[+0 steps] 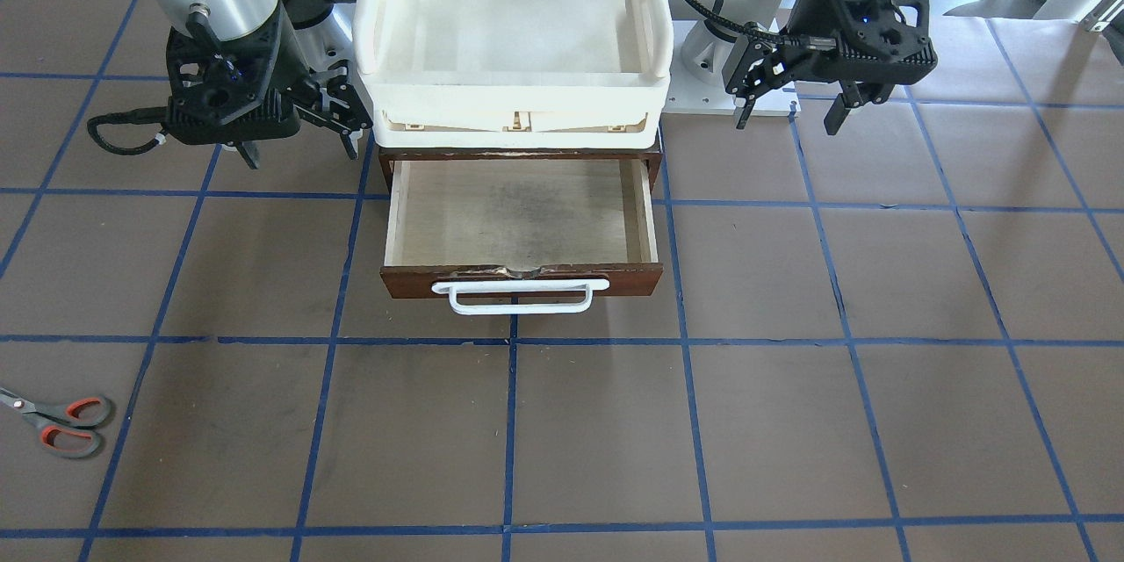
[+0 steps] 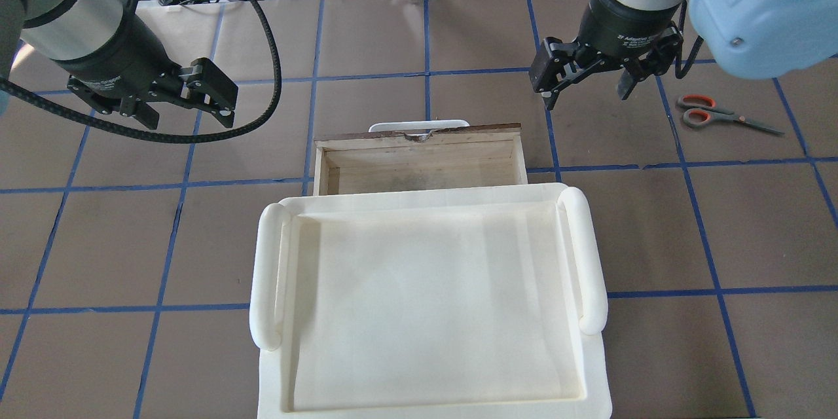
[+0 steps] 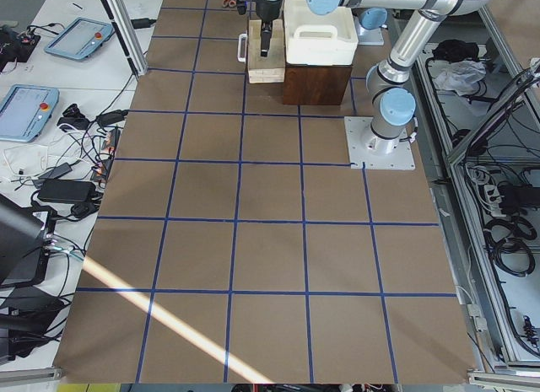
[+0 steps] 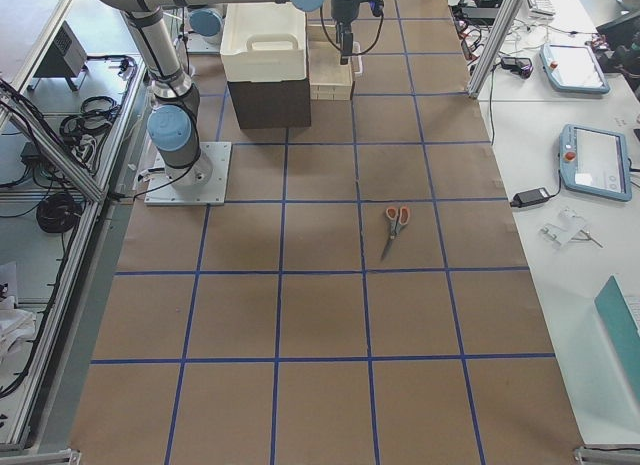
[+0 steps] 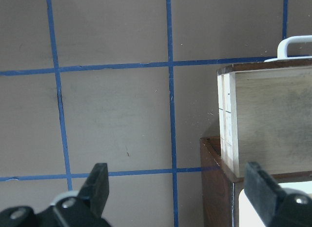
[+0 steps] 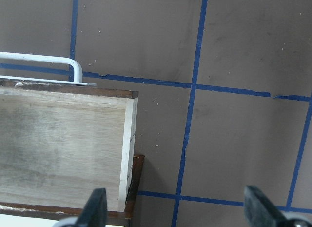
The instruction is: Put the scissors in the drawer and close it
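Note:
The scissors [image 2: 713, 114] lie flat on the table at my far right, blades pointing outward; they also show in the front view [image 1: 61, 423] and the right-side view [image 4: 395, 228]. The drawer [image 1: 522, 224] is pulled open and empty, with its white bar handle [image 1: 520, 294] facing away from me. My right gripper [image 2: 584, 98] is open and empty, hovering between the drawer's right corner and the scissors. My left gripper [image 2: 188, 122] is open and empty, hovering left of the drawer. The drawer's sides show in the left wrist view [image 5: 268, 119] and the right wrist view [image 6: 63, 144].
A cream-white plastic tray [image 2: 268, 275] sits on top of the dark wooden cabinet [image 4: 270, 103] that holds the drawer. The brown table surface is marked with a blue tape grid. Monitors, cables and tablets lie beyond the table's edges.

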You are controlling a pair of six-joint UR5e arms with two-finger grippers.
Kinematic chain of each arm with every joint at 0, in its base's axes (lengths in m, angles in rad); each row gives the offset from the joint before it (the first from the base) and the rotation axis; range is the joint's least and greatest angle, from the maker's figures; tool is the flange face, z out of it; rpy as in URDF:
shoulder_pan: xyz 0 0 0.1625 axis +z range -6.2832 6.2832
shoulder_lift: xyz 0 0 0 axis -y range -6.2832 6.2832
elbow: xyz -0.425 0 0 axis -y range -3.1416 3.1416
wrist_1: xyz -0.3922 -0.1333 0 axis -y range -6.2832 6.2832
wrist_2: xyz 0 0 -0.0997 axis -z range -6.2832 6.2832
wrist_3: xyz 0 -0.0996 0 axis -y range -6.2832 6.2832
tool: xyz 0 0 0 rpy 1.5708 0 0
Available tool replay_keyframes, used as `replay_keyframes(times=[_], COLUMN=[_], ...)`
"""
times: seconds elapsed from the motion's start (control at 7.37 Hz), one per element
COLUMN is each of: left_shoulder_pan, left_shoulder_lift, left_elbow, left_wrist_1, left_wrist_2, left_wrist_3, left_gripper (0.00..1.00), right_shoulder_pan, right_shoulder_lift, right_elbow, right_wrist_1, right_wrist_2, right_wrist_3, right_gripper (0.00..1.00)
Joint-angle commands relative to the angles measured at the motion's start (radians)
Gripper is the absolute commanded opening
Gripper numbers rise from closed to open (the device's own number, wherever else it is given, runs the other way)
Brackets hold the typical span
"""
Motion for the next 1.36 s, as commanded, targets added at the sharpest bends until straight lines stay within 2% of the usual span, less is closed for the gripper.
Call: replay_keyframes(times=[0.0,0.27,0.54,0.81,0.95,1.22], left_shoulder_pan=[0.002,0.003,0.002,0.003,0.006,0.006], left_shoulder_lift=[0.002,0.007,0.007,0.014,0.014,0.014], left_elbow=[-0.002,-0.012,-0.014,-0.015,-0.015,-0.015], left_wrist_1=[-0.002,0.0,0.0,0.0,0.0,0.0], left_wrist_2=[0.0,-0.001,-0.006,0.0,0.0,0.0], left_wrist_3=[0.001,0.004,0.001,0.01,0.01,0.01], left_gripper=[1.0,1.0,1.0,1.0,1.0,1.0], right_shoulder_pan=[-0.02,-0.135,-0.331,-0.46,-0.514,-0.56], right_shoulder_lift=[0.003,0.007,0.042,0.162,0.23,0.353], right_elbow=[0.002,0.027,0.055,0.055,0.057,0.057], right_wrist_1=[0.002,-0.001,-0.018,-0.154,-0.261,-0.419], right_wrist_2=[-0.008,-0.01,-0.025,-0.037,-0.039,-0.042], right_wrist_3=[-0.134,-0.358,-0.731,-1.086,-1.242,-1.456], right_gripper=[0.99,0.99,0.99,0.99,1.0,1.0])
